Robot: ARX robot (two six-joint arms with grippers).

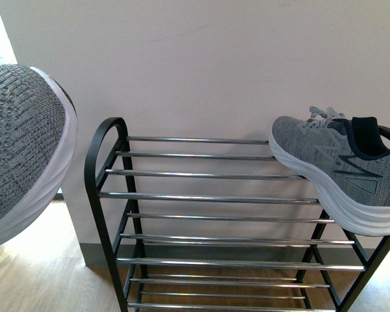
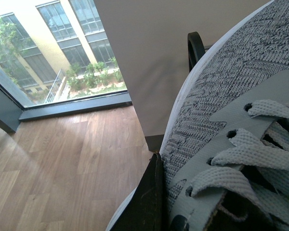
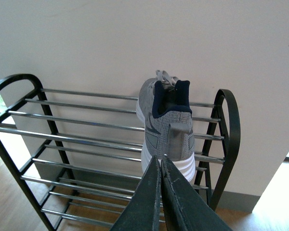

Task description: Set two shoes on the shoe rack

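One grey knit shoe (image 1: 331, 169) with a white sole rests on the right end of the shoe rack's top shelf (image 1: 201, 195), toe pointing left. The other shoe (image 1: 19, 149) hangs in the air left of the rack, close to the front camera. My left gripper (image 2: 164, 192) is shut on this shoe (image 2: 221, 110) by its laced side; one black finger (image 2: 147, 202) presses against the knit upper. In the right wrist view my right gripper (image 3: 162, 161) is shut and holds nothing. It sits just in front of the heel of the racked shoe (image 3: 166, 120), apart from it.
The rack (image 3: 86, 139) stands against a pale wall (image 1: 201, 58) on a wooden floor (image 2: 62, 163). Its lower chrome-bar tiers hold nothing. A floor-level window (image 2: 48, 48) lies to the left of the wall.
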